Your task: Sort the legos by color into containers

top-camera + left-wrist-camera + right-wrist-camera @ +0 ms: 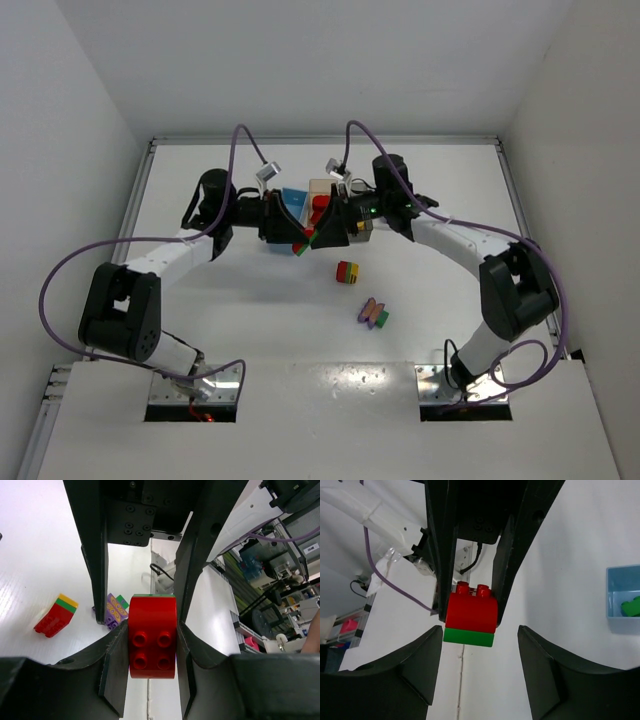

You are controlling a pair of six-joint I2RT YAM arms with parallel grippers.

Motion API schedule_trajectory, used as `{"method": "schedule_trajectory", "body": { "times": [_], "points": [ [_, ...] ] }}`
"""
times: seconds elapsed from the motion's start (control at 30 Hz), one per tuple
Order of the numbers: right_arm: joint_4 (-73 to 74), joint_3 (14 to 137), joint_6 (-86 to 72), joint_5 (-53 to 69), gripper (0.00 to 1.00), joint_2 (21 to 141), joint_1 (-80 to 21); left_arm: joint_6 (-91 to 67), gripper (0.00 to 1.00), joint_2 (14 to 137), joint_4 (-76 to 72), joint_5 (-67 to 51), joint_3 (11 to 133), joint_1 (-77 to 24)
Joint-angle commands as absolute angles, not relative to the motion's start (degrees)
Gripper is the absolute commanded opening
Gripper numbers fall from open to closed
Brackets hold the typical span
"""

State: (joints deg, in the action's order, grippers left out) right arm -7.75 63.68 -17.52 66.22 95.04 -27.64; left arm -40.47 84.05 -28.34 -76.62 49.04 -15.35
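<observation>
My left gripper (152,630) is shut on a red lego (152,636) with a green plate joined to it (468,637). The pair hangs above the table in front of the containers. My right gripper (480,630) faces it, open, its fingers either side of the green plate with a gap on both sides. From the top view the two grippers (298,238) (322,232) meet nose to nose. A light blue bin (620,582) holds a green lego (631,606). The light blue bin (295,200) and a pale orange bin (322,188) stand behind the grippers, partly hidden.
A small red, green and yellow stack (347,271) lies on the table in front of the grippers. A purple and green piece (373,313) lies nearer to the arm bases. Both also show under the left wrist (55,616) (116,611). White walls enclose the table.
</observation>
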Motion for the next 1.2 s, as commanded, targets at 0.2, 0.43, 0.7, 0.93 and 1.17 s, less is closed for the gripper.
{"method": "schedule_trajectory", "body": {
  "times": [0.2,0.43,0.7,0.93,1.17],
  "points": [
    [-11.6,65.9,-18.6,70.1,0.56,94.7,-28.7,-37.5,0.33,84.1,-29.1,-78.8,51.0,-15.6],
    [-12.1,65.2,-18.6,70.7,0.41,94.0,-28.7,-37.5,0.33,83.6,-29.1,-78.8,50.5,-16.2],
    [-13.3,65.7,-19.9,71.7,0.21,94.6,-28.7,-34.2,0.33,83.6,-25.8,-78.2,50.4,-16.7],
    [-11.1,64.4,-18.0,72.9,0.08,93.4,-28.7,-43.2,0.33,81.3,-38.3,-68.4,46.7,-13.8],
    [-1.0,63.4,-9.7,72.9,0.03,91.5,-28.2,-55.0,0.37,82.4,-53.2,-65.6,44.3,-10.1]
  ]
}}
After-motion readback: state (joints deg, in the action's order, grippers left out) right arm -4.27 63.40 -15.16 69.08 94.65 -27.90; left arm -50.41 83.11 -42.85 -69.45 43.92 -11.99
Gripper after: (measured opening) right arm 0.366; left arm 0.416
